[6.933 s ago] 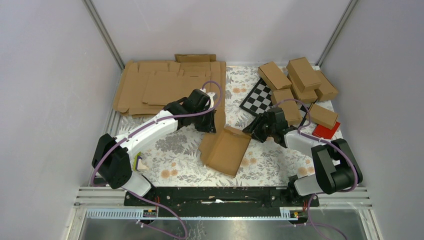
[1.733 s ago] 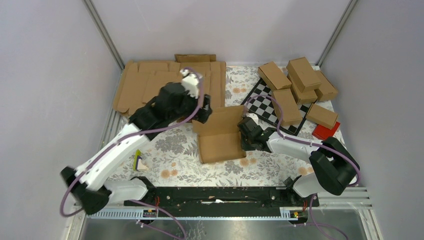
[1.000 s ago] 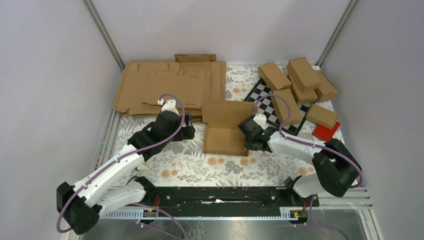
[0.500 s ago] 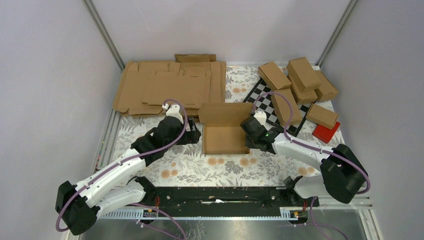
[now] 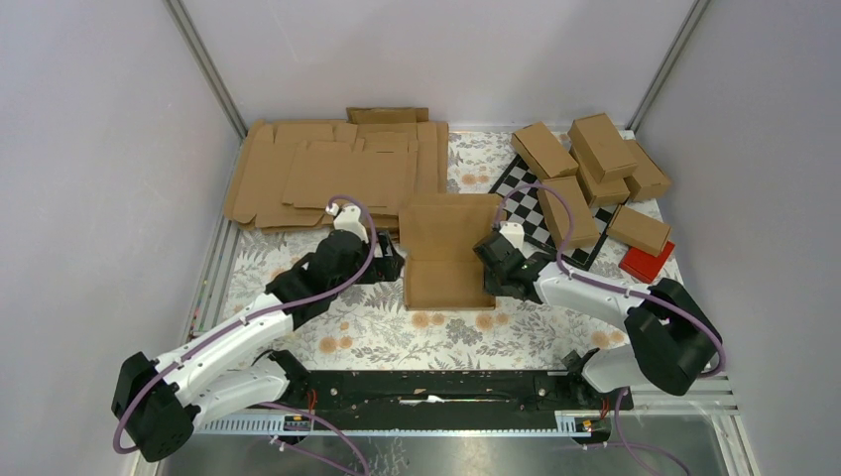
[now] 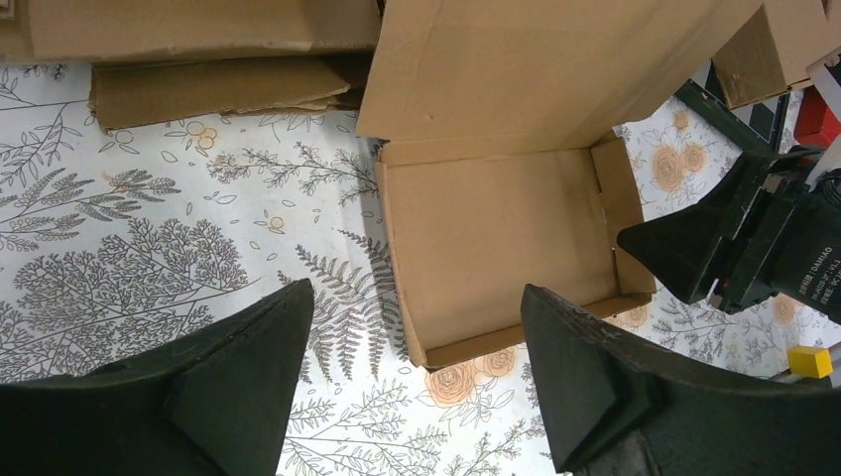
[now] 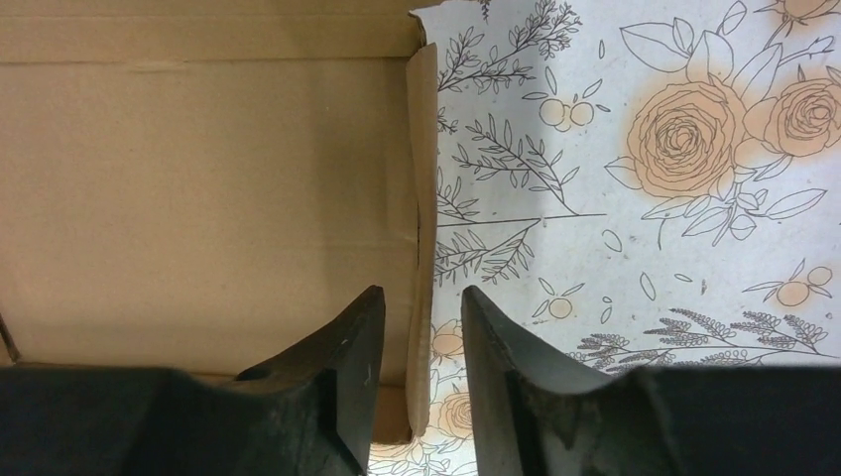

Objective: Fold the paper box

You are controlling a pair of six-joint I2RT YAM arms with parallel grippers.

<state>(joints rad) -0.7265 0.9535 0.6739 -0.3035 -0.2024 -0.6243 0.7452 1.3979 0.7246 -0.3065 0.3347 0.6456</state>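
Observation:
The paper box (image 5: 441,281) sits in the middle of the floral mat as an open brown tray. Its lid flap (image 5: 448,226) is raised at the far side. My left gripper (image 5: 393,266) is just left of the box and stands open. In the left wrist view nothing lies between its fingers (image 6: 238,377), and the box's near-left corner (image 6: 421,352) shows beyond them. My right gripper (image 5: 488,276) is open at the box's right side. In the right wrist view (image 7: 421,294) its jaws straddle the upright right wall (image 7: 422,178), with a gap on each side.
A pile of flat cardboard blanks (image 5: 327,174) lies at the back left. Several folded cartons (image 5: 595,159) sit at the back right, partly on a checkerboard (image 5: 518,193). A red block (image 5: 647,260) lies near the right arm, and a small yellow block (image 6: 811,360) lies nearer, by my right gripper.
My right gripper is less open than before and straddles the box's right wall. The left gripper has edged closer to the box's left side. The box has settled squarer on the mat.

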